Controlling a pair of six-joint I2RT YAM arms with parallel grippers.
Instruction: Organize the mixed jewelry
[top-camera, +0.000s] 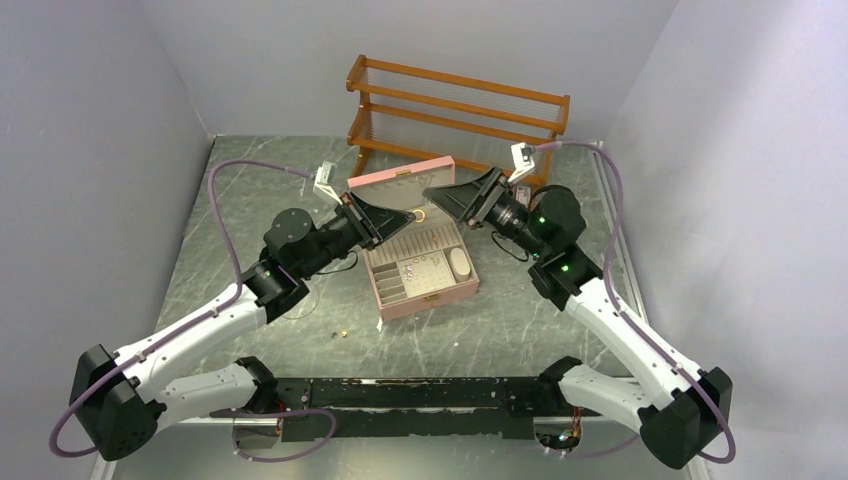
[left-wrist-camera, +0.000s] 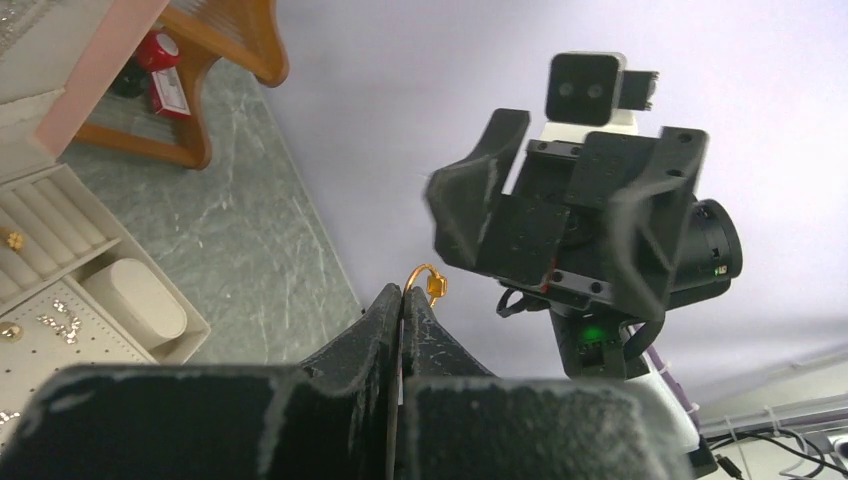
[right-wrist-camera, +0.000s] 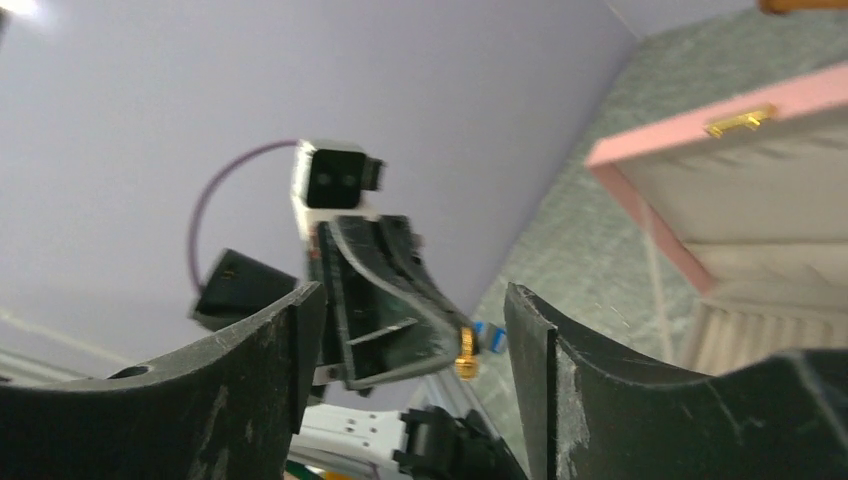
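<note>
A gold ring with a small amber stone pokes out of the tips of my left gripper, which is shut on its band. In the top view the ring hangs over the open pink box. My right gripper faces it from the right, jaws open. In the right wrist view the ring shows between the spread fingers of my right gripper, touching neither. Tiny pieces lie in the box's compartments. A gold bit rests on the table left of the box.
A wooden rack stands at the back, with small red-and-black bottles under it. The box lid stands up behind the tray. A small blue object lies on the marbled table. Walls close in on three sides.
</note>
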